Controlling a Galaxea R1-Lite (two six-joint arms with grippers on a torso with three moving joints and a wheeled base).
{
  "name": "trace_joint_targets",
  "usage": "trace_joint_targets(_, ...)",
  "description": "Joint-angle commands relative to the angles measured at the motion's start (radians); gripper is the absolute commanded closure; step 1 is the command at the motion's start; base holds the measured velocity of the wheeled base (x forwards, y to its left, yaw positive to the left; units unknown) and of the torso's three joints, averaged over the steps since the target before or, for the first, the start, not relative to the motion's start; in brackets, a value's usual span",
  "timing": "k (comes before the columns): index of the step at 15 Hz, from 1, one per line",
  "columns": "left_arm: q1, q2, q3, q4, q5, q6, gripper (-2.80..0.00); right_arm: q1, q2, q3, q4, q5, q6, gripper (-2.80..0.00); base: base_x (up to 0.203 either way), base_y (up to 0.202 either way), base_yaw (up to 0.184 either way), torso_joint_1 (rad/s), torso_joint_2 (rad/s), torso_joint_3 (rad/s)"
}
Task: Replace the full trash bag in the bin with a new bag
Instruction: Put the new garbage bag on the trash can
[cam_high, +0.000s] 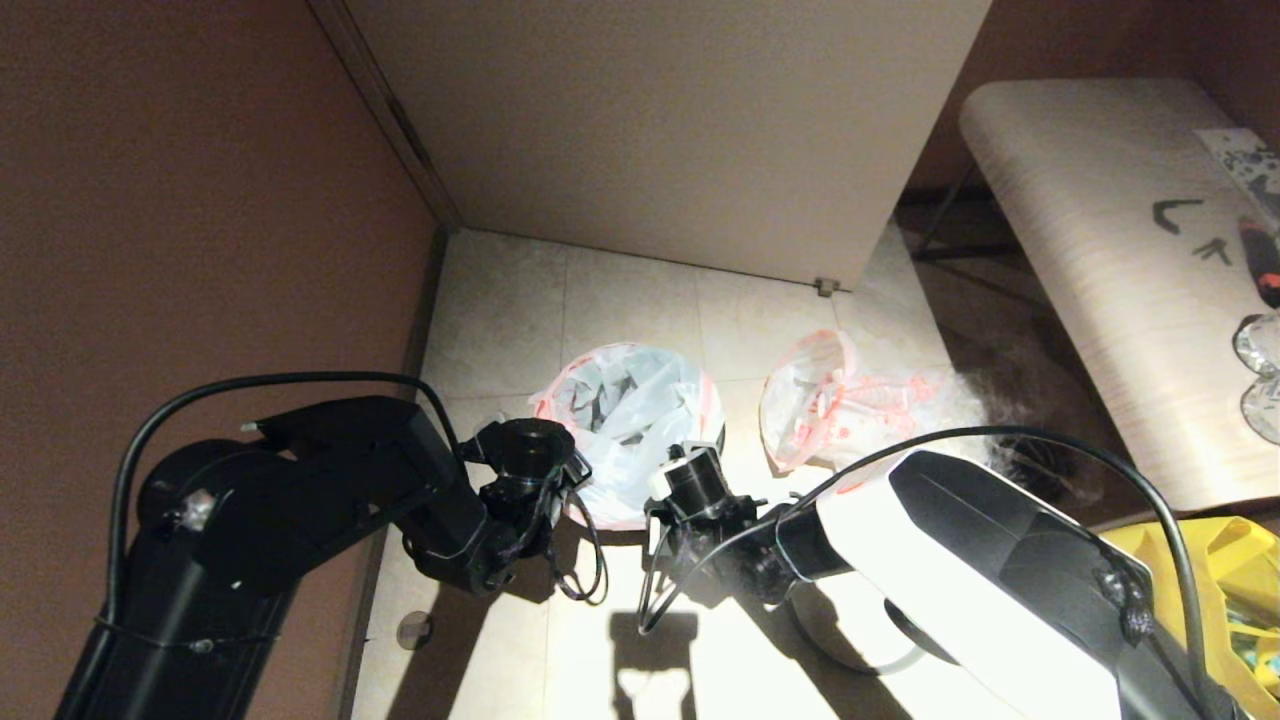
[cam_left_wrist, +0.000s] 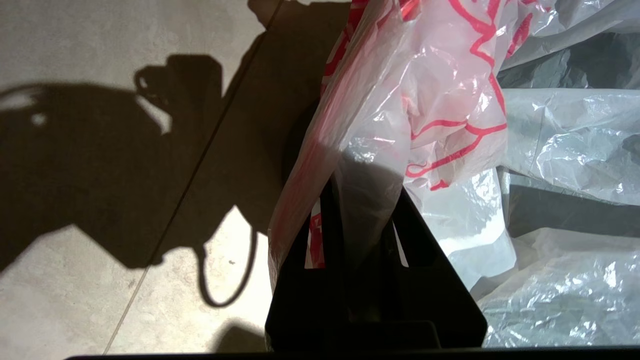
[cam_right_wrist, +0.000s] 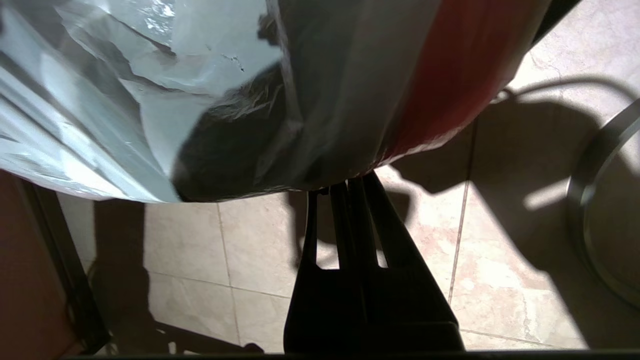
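The lumpy, wrapper-filled translucent full bag (cam_high: 840, 410) lies out on the tiled floor (cam_high: 640, 290), while both hands (left hand (cam_high: 560, 480), right hand (cam_high: 672, 470)), pinched shut on the smooth translucent white new bag's (cam_high: 630, 420) pinkish rim, are spreading it, the thin grey hoop (cam_right_wrist: 595, 210) not yet fitted.

— What stands around the pale door (cam_high: 660, 130)?
— A reddish-brown wall (cam_high: 190, 200) to its left, beige floor tiles (cam_high: 620, 290) below it in hard light with sharp shadows, and a light wood-grain table (cam_high: 1090, 260) to its right.

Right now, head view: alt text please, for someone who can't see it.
Both grippers, left and right, pinch opposite edges of the new bag lining the bin. The full trash bag lies beside it on the tiled floor.
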Motion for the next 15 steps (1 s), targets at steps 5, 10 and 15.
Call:
trace_joint_targets(5, 0.000, 0.001, -0.001, -0.007, 0.005, -0.004, 0.00, 0.009, -0.068, 0.088, -0.001, -0.022, 0.001, -2.80, 0.000, 0.000, 0.000, 0.000, 0.00, 0.000)
trace_joint_targets(10, 0.000, 0.004, -0.002, -0.004, 0.006, -0.004, 0.00, 0.023, -0.216, 0.346, -0.080, -0.019, 0.003, -2.80, 0.000, 0.000, 0.000, 0.000, 0.00, 0.000)
trace_joint_targets(15, 0.000, 0.004, -0.002, -0.004, 0.006, -0.004, 0.00, 0.006, -0.333, 0.387, -0.173, -0.018, -0.026, -2.80, 0.000, 0.000, 0.000, 0.000, 0.00, 0.000)
